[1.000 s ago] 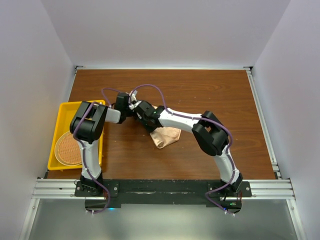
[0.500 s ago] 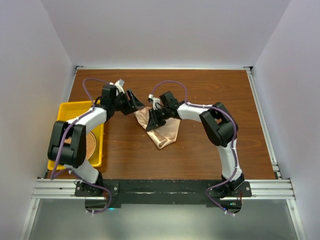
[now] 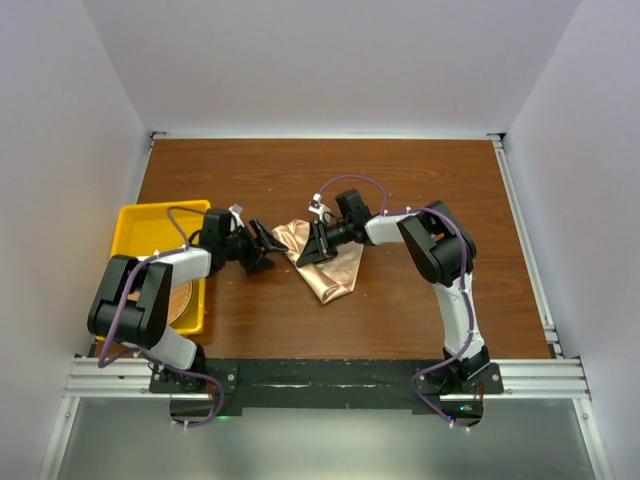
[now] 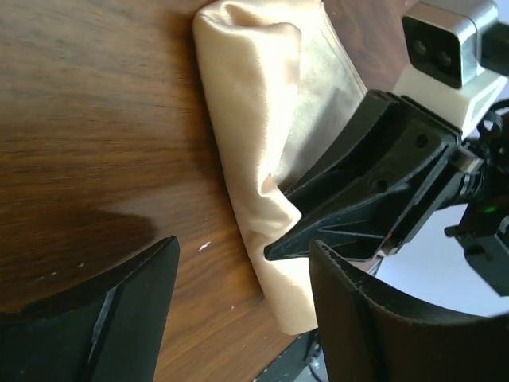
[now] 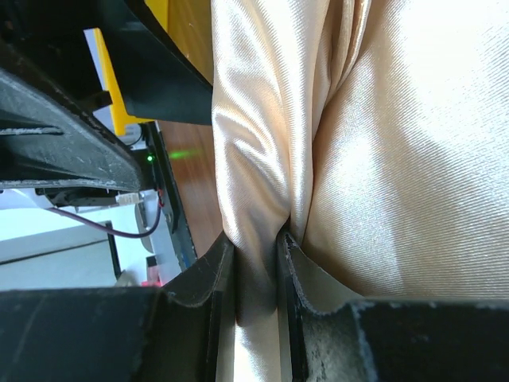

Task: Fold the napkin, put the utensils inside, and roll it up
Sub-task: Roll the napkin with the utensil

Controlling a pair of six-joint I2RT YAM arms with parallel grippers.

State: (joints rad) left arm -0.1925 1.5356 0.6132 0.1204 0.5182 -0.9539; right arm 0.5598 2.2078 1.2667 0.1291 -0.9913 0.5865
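While the right gripper (image 5: 256,263) pinches a fold of the napkin (image 3: 335,268), the left gripper (image 4: 242,247) hangs open.
Right jaws nearly closed on cloth, likely to lift an edge for refolding. Left is spread wide just beside the bunched napkin, mid table (image 3: 420,180). No fork visible.

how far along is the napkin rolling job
Done: little; the peach-orange shiny cloth napkin lies loosely bunched, not neatly folded. In hand: the right gripper has its jaws shut on a fold of it; the left gripper sits open beside it. Left: folding, adding utensils (none in view), rolling.
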